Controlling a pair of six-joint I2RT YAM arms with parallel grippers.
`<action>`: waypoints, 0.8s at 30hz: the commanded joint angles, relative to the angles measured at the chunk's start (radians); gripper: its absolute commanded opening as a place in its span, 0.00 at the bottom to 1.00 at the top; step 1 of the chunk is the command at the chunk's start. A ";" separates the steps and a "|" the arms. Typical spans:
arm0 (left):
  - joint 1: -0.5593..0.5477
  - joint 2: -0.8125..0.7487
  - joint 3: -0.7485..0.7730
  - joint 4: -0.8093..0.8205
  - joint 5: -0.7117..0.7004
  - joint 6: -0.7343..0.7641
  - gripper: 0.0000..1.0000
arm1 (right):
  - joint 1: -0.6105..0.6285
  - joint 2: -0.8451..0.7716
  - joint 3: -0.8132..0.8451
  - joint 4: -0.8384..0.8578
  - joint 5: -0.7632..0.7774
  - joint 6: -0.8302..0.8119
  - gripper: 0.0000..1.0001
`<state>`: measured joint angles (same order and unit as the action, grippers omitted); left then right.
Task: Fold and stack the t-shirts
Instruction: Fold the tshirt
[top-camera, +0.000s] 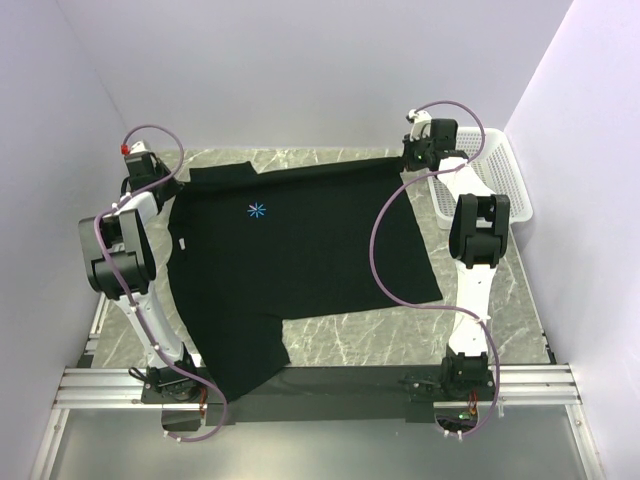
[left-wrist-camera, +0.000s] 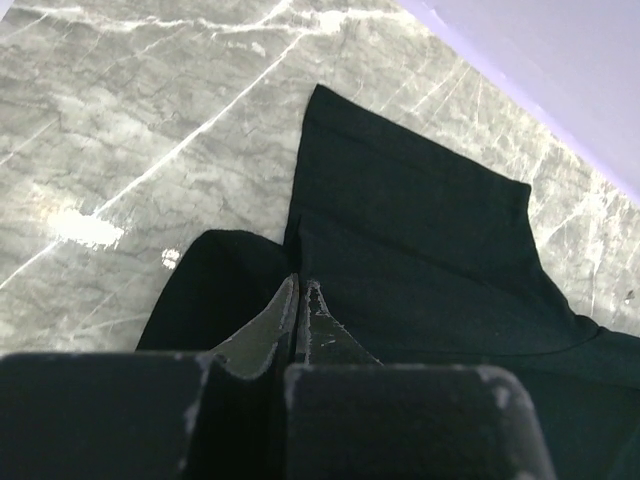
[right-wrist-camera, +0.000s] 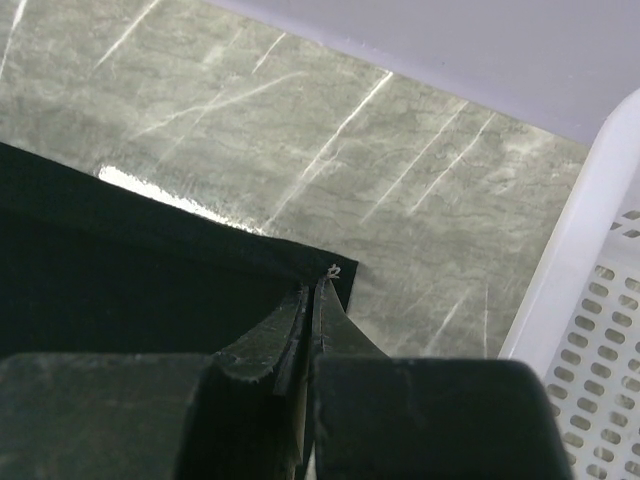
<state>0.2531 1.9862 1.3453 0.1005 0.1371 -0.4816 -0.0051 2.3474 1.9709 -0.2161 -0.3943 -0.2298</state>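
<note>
The black t-shirt (top-camera: 290, 260) lies spread on the marble table (top-camera: 360, 335), one hem corner just beside the white basket (top-camera: 495, 180). The right gripper (right-wrist-camera: 315, 290) is pinched closed on that corner; the left gripper (left-wrist-camera: 300, 290), at the shirt's side farthest from the basket, is clamped on cloth by the sleeve

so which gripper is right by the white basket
The right gripper, pinching the t-shirt corner beside the white basket; the left gripper holds the shoulder, away from it.
</note>
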 joint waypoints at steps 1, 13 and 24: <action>0.011 -0.067 -0.015 0.008 -0.001 0.037 0.01 | -0.015 -0.043 0.045 -0.012 0.006 -0.032 0.00; 0.012 -0.089 -0.046 -0.016 -0.019 0.054 0.01 | -0.015 -0.063 0.043 -0.058 0.024 -0.049 0.00; 0.012 -0.124 -0.090 -0.009 -0.011 0.058 0.01 | -0.015 -0.039 0.098 -0.121 0.074 -0.048 0.00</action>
<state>0.2539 1.9339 1.2675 0.0769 0.1352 -0.4500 -0.0051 2.3474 2.0109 -0.3336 -0.3763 -0.2604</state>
